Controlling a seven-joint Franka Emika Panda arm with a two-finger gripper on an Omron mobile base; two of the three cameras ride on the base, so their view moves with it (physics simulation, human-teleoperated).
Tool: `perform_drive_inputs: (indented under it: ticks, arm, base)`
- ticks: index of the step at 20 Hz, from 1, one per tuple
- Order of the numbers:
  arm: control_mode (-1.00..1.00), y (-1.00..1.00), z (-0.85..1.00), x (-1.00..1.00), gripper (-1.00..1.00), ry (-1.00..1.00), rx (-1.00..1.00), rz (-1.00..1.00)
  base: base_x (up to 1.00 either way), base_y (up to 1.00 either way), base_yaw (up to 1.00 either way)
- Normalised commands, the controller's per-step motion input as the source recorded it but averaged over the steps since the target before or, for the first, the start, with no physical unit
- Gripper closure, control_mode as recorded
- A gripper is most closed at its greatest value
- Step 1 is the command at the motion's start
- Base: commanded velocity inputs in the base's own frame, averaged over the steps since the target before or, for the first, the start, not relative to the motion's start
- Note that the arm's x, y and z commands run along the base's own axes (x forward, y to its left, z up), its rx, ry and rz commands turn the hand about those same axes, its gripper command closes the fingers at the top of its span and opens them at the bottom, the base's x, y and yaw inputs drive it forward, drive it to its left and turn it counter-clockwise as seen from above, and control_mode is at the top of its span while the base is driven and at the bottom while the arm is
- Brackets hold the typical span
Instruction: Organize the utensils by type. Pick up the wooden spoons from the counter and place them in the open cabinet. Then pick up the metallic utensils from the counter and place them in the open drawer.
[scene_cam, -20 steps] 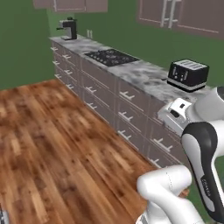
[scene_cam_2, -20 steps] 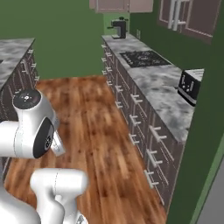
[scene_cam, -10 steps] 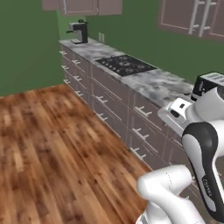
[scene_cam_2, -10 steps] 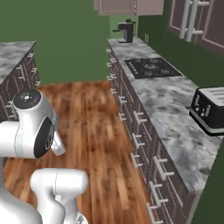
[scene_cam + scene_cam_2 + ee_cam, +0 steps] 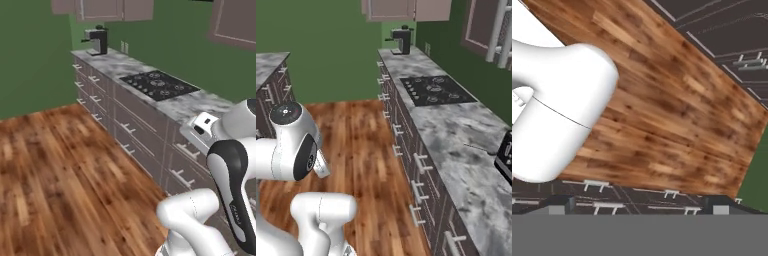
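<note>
Gripper [image 5: 639, 205] jaws stand wide apart with nothing between them, aimed down at the wooden floor [image 5: 672, 105] in front of the drawer fronts. The counter [image 5: 456, 135] carries a cooktop [image 5: 436, 90], a coffee machine [image 5: 402, 40] and a toaster [image 5: 504, 157]. 1 thin dark item [image 5: 481, 148] lies just beside the toaster, too small to identify. Judgement: none of the 4 utensils is in hand and no placement can be confirmed, so both sorting stages appear outstanding.

cooktop [image 5: 437, 90]: 1 | coffee machine [image 5: 401, 39]: 1 | toaster [image 5: 505, 155]: 1
</note>
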Motion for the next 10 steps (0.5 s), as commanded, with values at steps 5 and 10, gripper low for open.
perform_drive_inputs:
  ticks: [5, 10]
  arm:
    - [1.00, 0.00, 0.00, 0.00, -1.00, 0.00, 0.00, 0.00]
    - [1.00, 0.00, 0.00, 0.00, -1.00, 0.00, 0.00, 0.00]
  base:
    - [1.00, 0.05, -0.03]
    - [1.00, 0.12, -0.04]
